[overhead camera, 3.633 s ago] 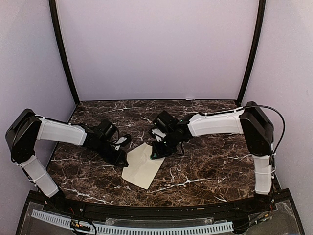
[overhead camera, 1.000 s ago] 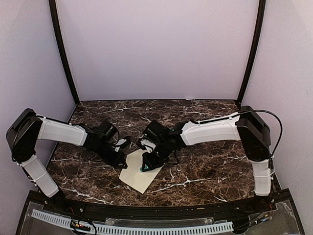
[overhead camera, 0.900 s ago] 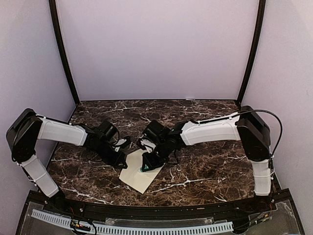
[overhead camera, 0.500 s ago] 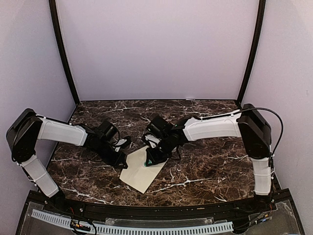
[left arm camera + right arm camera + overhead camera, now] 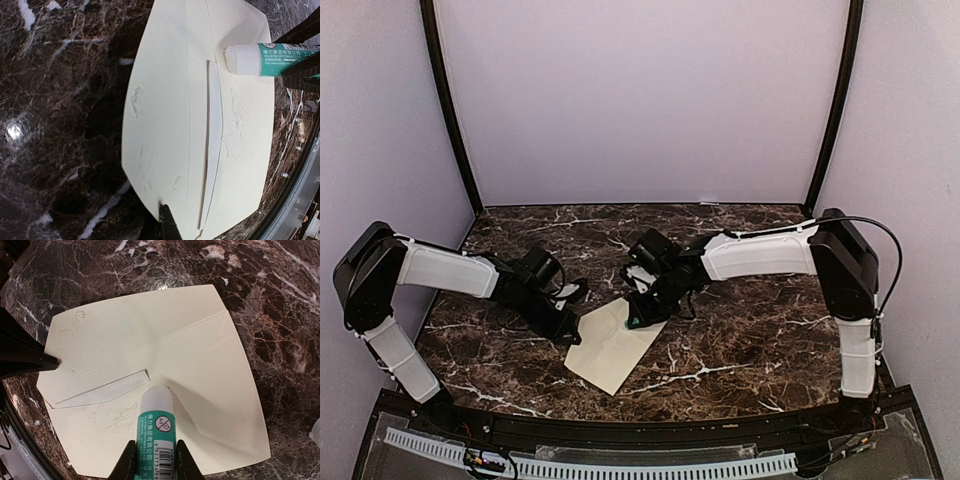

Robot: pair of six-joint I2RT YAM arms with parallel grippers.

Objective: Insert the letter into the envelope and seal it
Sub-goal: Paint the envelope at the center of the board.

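Envelope (image 5: 610, 352) lies flat on the marble table (image 5: 760, 335), a bit left of centre. It sits diagonally, with its near corner pointing at the front rail (image 5: 620, 425) and close to it. The flap (image 5: 160, 115) is folded out flat on the left-arm side. A paler narrow strip (image 5: 215, 145) runs just beside the fold line. There are wrinkled, smeared patches (image 5: 136, 97) on the flap and beside the strip.

Your left gripper (image 5: 570, 335) has its fingers together with nothing between them, tip resting on the flap's outer edge. Your right gripper (image 5: 156, 462) is clamped on a glue stick (image 5: 156, 422). The stick's white tip is down on the paper at the end of the strip, near the envelope's far right edge.

Room: the two grippers bracket the envelope from the left and the far right, so the tight spot is between them. You have open marble to the right of the envelope and behind both grippers, up to the back wall (image 5: 640, 100). On the near side there's little, just a narrow band of marble between the near corner and the front rail. The left arm (image 5: 440, 270) lies low along the left side.

Versus a second ago: you had the glue stick out over the middle of the envelope, nearer the front. Now it's pulled back toward the far right edge, and the right forearm (image 5: 760, 252) has swung back with it. That's about where it stood a few seconds back. The left gripper is in the same spot and still closed. The envelope hasn't shifted noticeably.
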